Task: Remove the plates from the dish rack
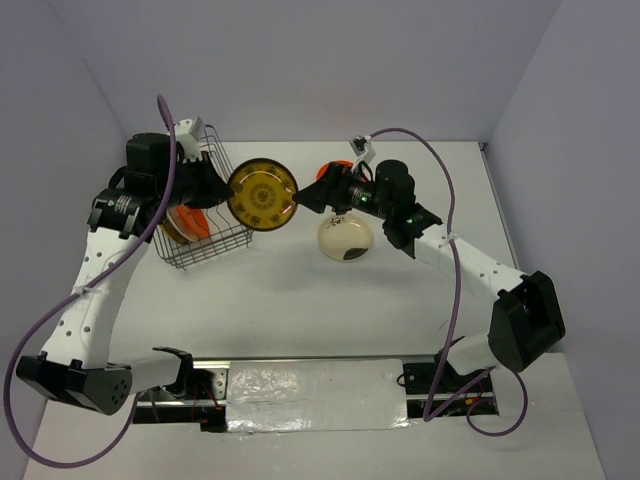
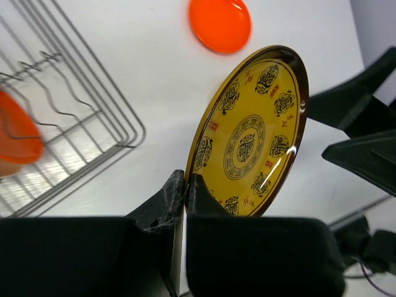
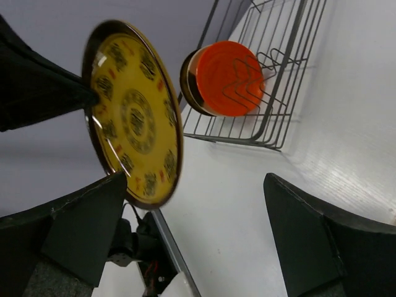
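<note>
Tabletop: white [image 1: 300, 300], pale walls behind
Rack: grey wire [image 1: 215, 245], beside the left arm
Gold plate: brown rim, yellow-gold pattern [image 1: 261, 194], held on edge in the air just right of the rack, clear of its wire
Left fingers: closed [image 2: 176, 198], pinching the gold plate's rim on the rack side
Right fingers: spread wide and empty [image 1: 308, 197], at the gold plate's edge away from the rack; contact cannot be told
Racked orange plate: upright among the rack's prongs [image 3: 229, 77]
Brown-rimmed plate: upright in the rack [image 3: 187, 80], behind the racked orange plate, a pale plate between them
Loose orange plate: flat on the tabletop [image 2: 220, 23], right of the rack, beyond the gold plate
Cream plate: dark blotch [image 1: 346, 238], flat on the tabletop right of the rack, under the right arm
</note>
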You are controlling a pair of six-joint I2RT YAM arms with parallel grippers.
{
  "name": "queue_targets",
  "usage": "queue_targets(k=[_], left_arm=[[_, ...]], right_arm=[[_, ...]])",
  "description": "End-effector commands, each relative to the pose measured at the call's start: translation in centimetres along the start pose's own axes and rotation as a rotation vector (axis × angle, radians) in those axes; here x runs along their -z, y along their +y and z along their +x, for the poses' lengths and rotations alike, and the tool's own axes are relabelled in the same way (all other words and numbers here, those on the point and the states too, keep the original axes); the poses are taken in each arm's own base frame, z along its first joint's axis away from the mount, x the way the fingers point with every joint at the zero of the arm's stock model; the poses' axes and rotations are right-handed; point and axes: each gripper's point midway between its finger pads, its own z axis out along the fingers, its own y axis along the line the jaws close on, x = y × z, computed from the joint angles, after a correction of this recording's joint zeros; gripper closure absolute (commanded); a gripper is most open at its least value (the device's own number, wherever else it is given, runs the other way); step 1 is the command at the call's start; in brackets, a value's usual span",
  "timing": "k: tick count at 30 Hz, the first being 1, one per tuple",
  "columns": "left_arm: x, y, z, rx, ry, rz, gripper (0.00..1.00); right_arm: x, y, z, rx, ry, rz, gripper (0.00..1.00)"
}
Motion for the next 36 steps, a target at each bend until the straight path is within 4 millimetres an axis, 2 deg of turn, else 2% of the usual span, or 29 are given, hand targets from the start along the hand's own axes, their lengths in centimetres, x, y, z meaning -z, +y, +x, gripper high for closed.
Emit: queue_targets(k=[1,3,4,6,7,8,9,10,11,12,13,14,15,16,17,18,19,20,21,23,24,25,28,31,32,33,34,35,36], left_arm=[[0.5,-3.9,-2.0,0.001,-0.069,0.207,1.00],[0.2,-4.5,-1.7,0.001,-0.057,0.255,1.00],[0.2,-4.9,-1.5,0.008,-0.051,0.277,1.00],[-0.2,-5.0,-0.9,0.023,-0.032,0.296,1.00],[-0.5,-4.9,-0.6,0.027,-0.024,0.297,1.00],[-0.8,-4.7,-0.4,0.030,-0.018,0.290,0.99],[-1.0,-4.5,-0.3,0.041,-0.015,0.279,0.94],[-1.2,-4.4,-0.3,0.042,-0.013,0.277,0.88],[-1.7,-4.1,-0.1,0.048,-0.002,0.261,0.79],[-2.1,-2.9,-0.3,0.059,-0.010,0.188,0.50],[-2.0,-1.9,-0.2,0.074,0.007,0.119,0.31],[-2.3,-0.6,-0.1,0.084,0.013,0.044,0.02],[-2.2,2.2,-0.5,0.086,-0.015,-0.115,0.00],[-1.6,3.1,-1.0,0.084,-0.030,-0.179,0.00],[-1.2,4.5,-0.4,0.084,-0.008,-0.259,0.00],[-0.5,6.3,-0.9,0.079,-0.035,-0.361,0.01],[-0.2,7.0,-0.8,0.075,-0.039,-0.402,0.00],[0.2,7.7,-0.7,0.076,-0.039,-0.439,0.01],[0.4,8.3,-0.5,0.074,-0.037,-0.468,0.00],[0.3,8.5,-0.3,0.073,-0.031,-0.468,0.01],[0.1,8.6,-0.1,0.074,-0.025,-0.468,0.01],[0.1,8.6,-0.1,0.076,-0.024,-0.465,0.01],[0.0,8.5,-0.3,0.074,-0.026,-0.463,0.00],[0.0,8.9,-0.6,0.074,-0.032,-0.481,0.01],[-0.1,9.0,-0.6,0.078,-0.029,-0.482,0.00],[-0.3,9.2,-0.5,0.083,-0.026,-0.483,0.00],[-0.5,9.3,-0.4,0.088,-0.021,-0.483,0.01],[-0.8,9.4,-0.1,0.096,-0.014,-0.482,0.01],[-1.2,9.4,-0.1,0.099,-0.011,-0.476,0.00]], right_arm=[[0.4,3.6,-2.0,0.035,-0.055,-0.132,0.02],[0.2,3.8,-1.9,0.026,-0.055,-0.151,0.09],[0.1,3.9,-1.8,0.017,-0.046,-0.165,0.22],[-0.3,4.1,-1.8,0.011,-0.036,-0.191,0.37],[-0.6,4.1,-1.5,0.001,-0.024,-0.196,0.50],[-0.6,4.4,-1.7,0.007,-0.029,-0.216,0.59],[-0.7,4.8,-1.6,-0.001,-0.019,-0.237,0.83],[-0.6,4.8,-1.5,-0.006,-0.018,-0.241,0.95],[-0.5,4.2,-1.6,-0.013,-0.022,-0.224,1.00],[-0.3,3.6,-1.8,-0.029,-0.031,-0.198,1.00],[0.0,1.9,-2.2,-0.066,-0.056,-0.117,1.00],[0.9,-1.5,-3.0,-0.117,-0.091,-0.007,1.00],[1.7,-4.2,-3.3,-0.198,-0.113,0.092,1.00],[3.1,-7.0,-3.2,-0.264,-0.127,0.197,1.00],[4.8,-11.1,-2.4,-0.323,-0.165,0.322,1.00],[7.5,-14.4,-4.0,-0.362,-0.254,0.419,1.00],[9.7,-17.9,-2.5,-0.409,-0.273,0.537,1.00],[12.6,-21.3,-3.6,-0.425,-0.363,0.655,1.00],[13.9,-23.0,-3.5,-0.431,-0.380,0.708,1.00],[15.5,-25.5,-3.0,-0.438,-0.403,0.746,1.00],[17.2,-27.7,-3.7,-0.446,-0.434,0.770,1.00],[17.6,-28.5,-3.9,-0.439,-0.438,0.773,1.00],[18.2,-31.2,-4.6,-0.422,-0.406,0.770,1.00],[17.9,-33.4,-4.0,-0.437,-0.345,0.805,1.00],[17.8,-34.0,-3.7,-0.444,-0.326,0.821,0.96],[17.3,-35.0,-2.3,-0.473,-0.280,0.821,0.83],[17.1,-35.3,-2.1,-0.482,-0.270,0.816,0.72],[17.1,-36.3,-1.0,-0.506,-0.247,0.840,0.45],[17.2,-36.5,-0.5,-0.514,-0.235,0.856,0.39]])
